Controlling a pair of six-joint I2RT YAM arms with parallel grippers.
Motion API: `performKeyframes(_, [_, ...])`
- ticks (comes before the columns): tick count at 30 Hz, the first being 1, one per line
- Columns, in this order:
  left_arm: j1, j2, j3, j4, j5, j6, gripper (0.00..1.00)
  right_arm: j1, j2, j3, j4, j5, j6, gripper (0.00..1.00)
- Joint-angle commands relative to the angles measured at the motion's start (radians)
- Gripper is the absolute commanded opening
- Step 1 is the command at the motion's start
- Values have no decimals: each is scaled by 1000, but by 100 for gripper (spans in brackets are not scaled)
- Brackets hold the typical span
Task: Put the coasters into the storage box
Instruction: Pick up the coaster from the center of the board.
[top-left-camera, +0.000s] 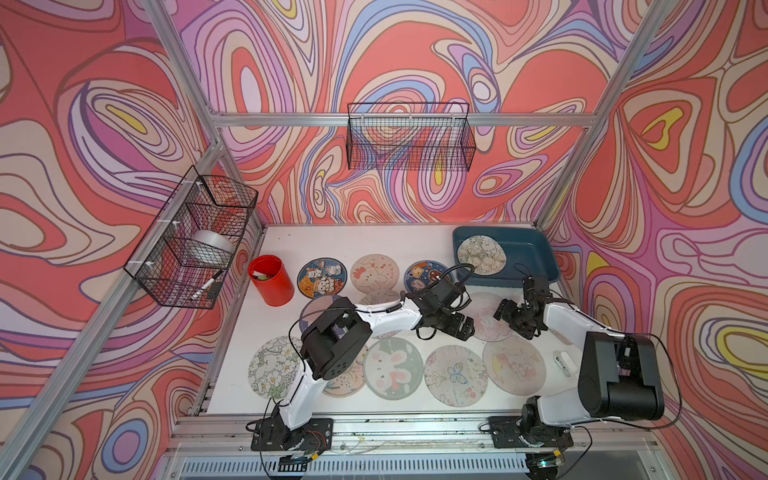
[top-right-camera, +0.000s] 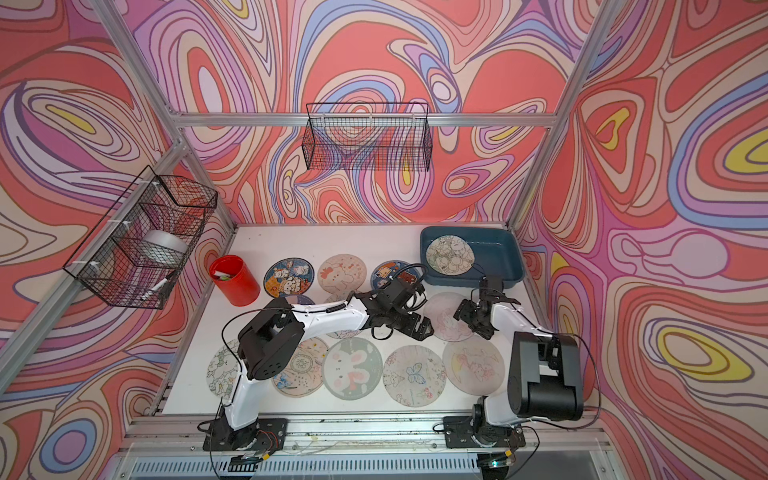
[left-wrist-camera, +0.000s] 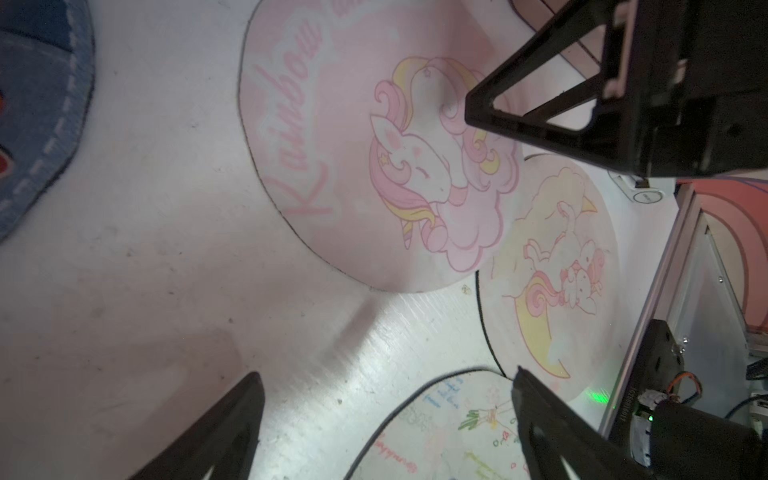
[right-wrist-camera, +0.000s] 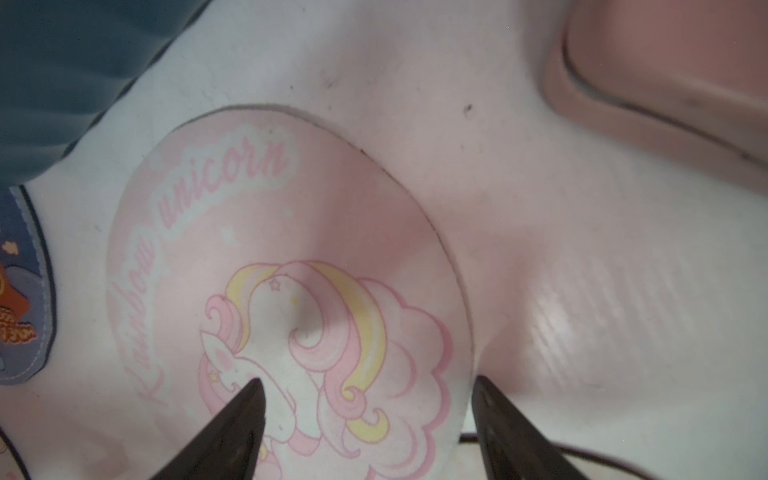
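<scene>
The teal storage box (top-left-camera: 525, 249) (top-right-camera: 496, 245) stands at the back right with one line-drawn coaster (top-left-camera: 480, 254) inside. Several coasters lie flat on the white table, among them a pink unicorn coaster (top-left-camera: 488, 318) (left-wrist-camera: 353, 145) (right-wrist-camera: 270, 249) in front of the box. My right gripper (top-left-camera: 505, 311) (right-wrist-camera: 366, 379) hangs open low over it, one finger above the print, the other past its edge. My left gripper (top-left-camera: 467, 326) (left-wrist-camera: 386, 374) stands open and empty beside that coaster, over bare table and the edge of a butterfly coaster (top-left-camera: 456, 375) (left-wrist-camera: 449, 428).
A red cup (top-left-camera: 271, 280) stands at the back left. Black wire baskets hang on the left wall (top-left-camera: 195, 237) and the back wall (top-left-camera: 409, 137). A small white object (top-left-camera: 565, 363) lies near the right edge. A blue coaster (top-left-camera: 426, 276) lies just left of the box.
</scene>
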Motion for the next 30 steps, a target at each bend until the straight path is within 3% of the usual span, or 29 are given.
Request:
performKeyframes(1, [-4, 28, 35, -43, -2, 21, 94, -7, 20, -7, 33, -36, -2, 79])
performKeyframes(15, [-7, 40, 40, -40, -17, 27, 94, -5, 42, 22, -36, 71, 15, 79])
performKeyframes(24, [-8, 42, 44, -30, -21, 32, 94, -6, 67, -7, 56, -89, 26, 76])
performKeyframes(30, [-8, 43, 42, -22, -21, 31, 94, -5, 85, -6, 74, -121, 30, 73])
